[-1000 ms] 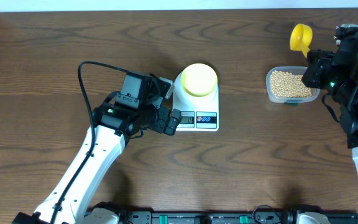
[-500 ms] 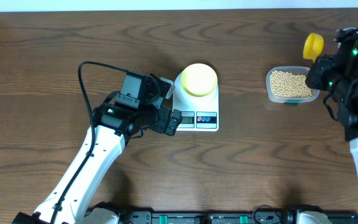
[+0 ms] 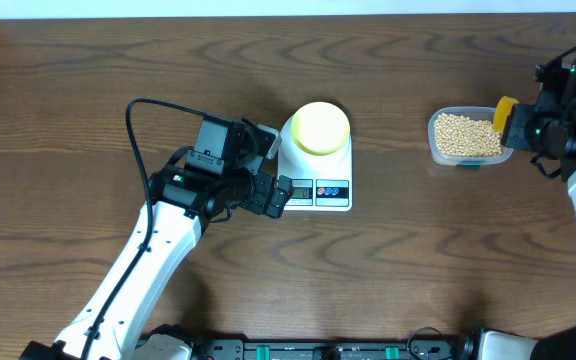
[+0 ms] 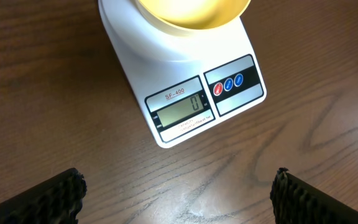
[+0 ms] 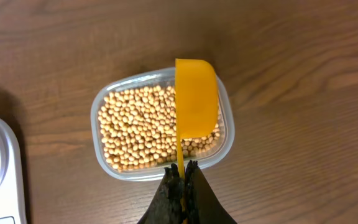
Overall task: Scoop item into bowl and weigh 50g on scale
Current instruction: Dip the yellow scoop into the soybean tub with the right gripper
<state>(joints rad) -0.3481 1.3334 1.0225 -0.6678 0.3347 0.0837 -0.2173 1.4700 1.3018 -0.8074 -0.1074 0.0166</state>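
The white scale (image 3: 315,192) sits roughly mid-surface (image 3: 118,60), a bit toward the far edge. The pale-yellow bowl (image 3: 319,127) is parked on its platform and the display reads 0. The left jaws hang wide apart right by the scale's front-left corner, next to the display, gripping nothing. Over near the right edge, the beans (image 3: 460,134) sit in a clear plastic tub (image 5: 96,121), well apart from the scale. The right jaws are pinched tight on the handle of a yellow scoop (image 5: 196,99). Its cup is over the right side of the tub, but there's no telling whether it's actually touching the beans.
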